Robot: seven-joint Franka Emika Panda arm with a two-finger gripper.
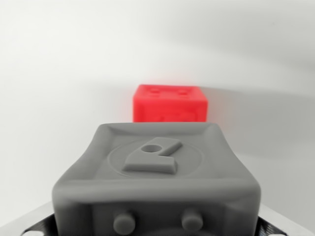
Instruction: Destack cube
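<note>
Wrist view only. A grey cube fills the lower half of the frame, very close to the camera, with a raised figure in a ring on its upper face and two round studs on the face toward the lens. It sits right at the hand: dark and light parts of the hand's hardware show at both bottom corners, but the fingertips themselves are hidden behind the cube, so I cannot tell whether the hand is closed on it or merely beside it. Beyond the grey cube, further from the camera and roughly on the same centre line, a red cube rests on the white worktop, its top face showing shallow round marks. The two cubes look apart, not stacked, though the grey one hides the red one's lower edge, so I cannot confirm a gap. Neither cube has a long axis. No worktop edge or corner is in view for reference. No containers in view. My judgement: the stack is already separated, or the grey cube is mid-carry.
</note>
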